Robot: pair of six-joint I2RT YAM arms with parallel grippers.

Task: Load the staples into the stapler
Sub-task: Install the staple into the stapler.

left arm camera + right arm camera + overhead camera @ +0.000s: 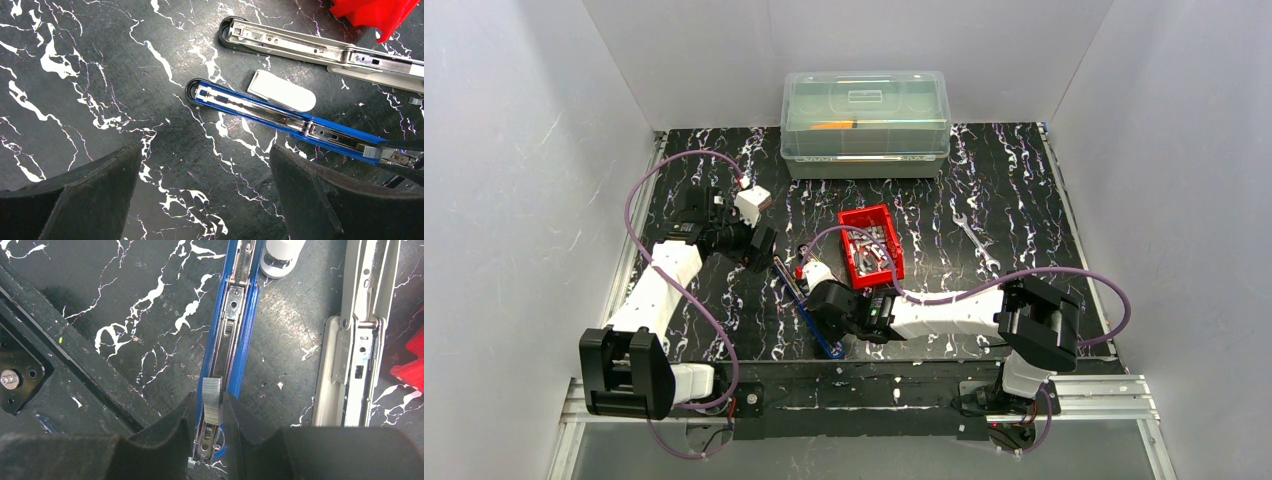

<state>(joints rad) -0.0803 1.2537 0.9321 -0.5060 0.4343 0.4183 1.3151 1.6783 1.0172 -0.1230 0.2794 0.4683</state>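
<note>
Right gripper: low over the near end of the blue stapler. Its fingertips closely flank a staple strip, one on each side; whether they press on it cannot be told.
Staple strip: short and silvery, slightly tilted, lying along the stapler's open channel at its near end.
Blue stapler: opened flat at the near edge of the table, left of centre, running near to far. Its near end is just beside the black base plate.
Left gripper: fingers wide apart with only table between them, hovering left of the blue stapler's far end.
Grey stapler: opened flat, roughly parallel to the blue one on its right, not touching it.
White oblong piece: between the two staplers, just beside the blue one.
Red bin: right of and beyond the staplers, holding loose small metal parts.
Open room: bare surface left of the blue stapler; a narrow gap between the staplers.
Wrench: right of the bin, apart from it.
Clear lidded box: at the far edge, centre.
Table: black with white marble veining.
Walls: plain white, on the left, right and far sides.
</note>
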